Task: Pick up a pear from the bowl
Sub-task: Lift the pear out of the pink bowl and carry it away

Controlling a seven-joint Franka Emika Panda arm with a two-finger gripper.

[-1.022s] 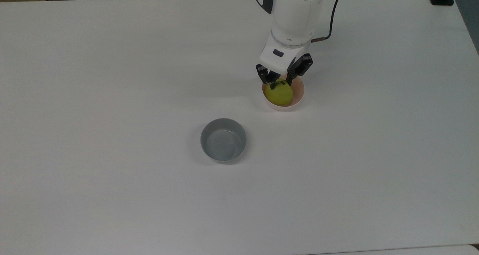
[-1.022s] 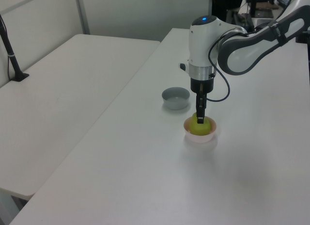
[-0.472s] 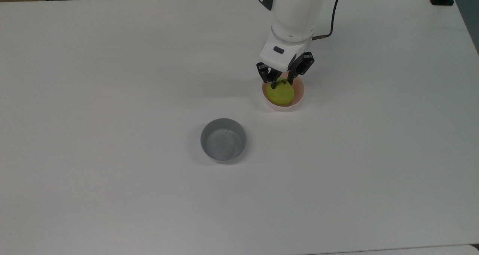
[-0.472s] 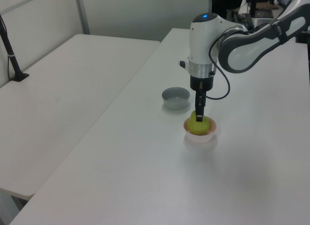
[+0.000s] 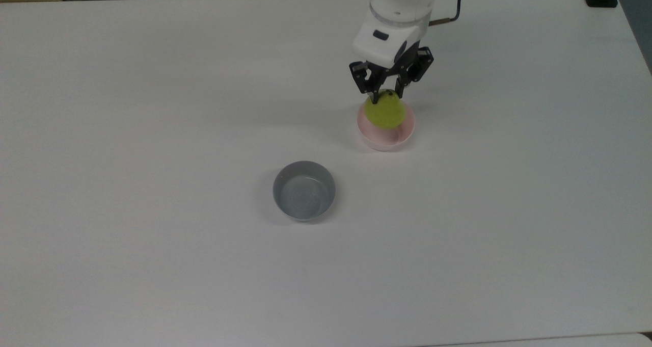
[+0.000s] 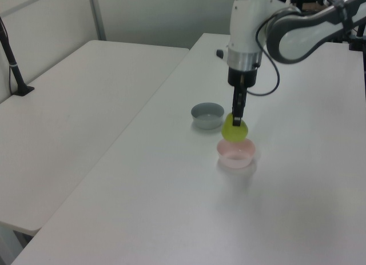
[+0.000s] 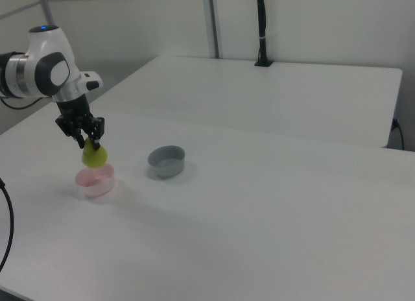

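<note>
The yellow-green pear (image 5: pixel 385 111) (image 6: pixel 235 129) (image 7: pixel 94 157) hangs a little above the pale pink bowl (image 5: pixel 388 135) (image 6: pixel 235 155) (image 7: pixel 95 181), clear of its rim. My gripper (image 5: pixel 386 96) (image 6: pixel 236 121) (image 7: pixel 92 144) is shut on the pear's top end and points straight down. The bowl stands on the white table with nothing in it. In the top view the pear covers the far part of the bowl.
A grey bowl (image 5: pixel 304 190) (image 6: pixel 207 115) (image 7: pixel 166 161) of like size stands on the table, to the lower left of the pink bowl in the top view. A second white table (image 7: pixel 272 93) lies beyond a gap. Black posts (image 6: pixel 12 59) (image 7: pixel 261 28) stand on that second table.
The gripper has risen with the pear held in it. The pear has come up out of the pink bowl, which stays in place.
</note>
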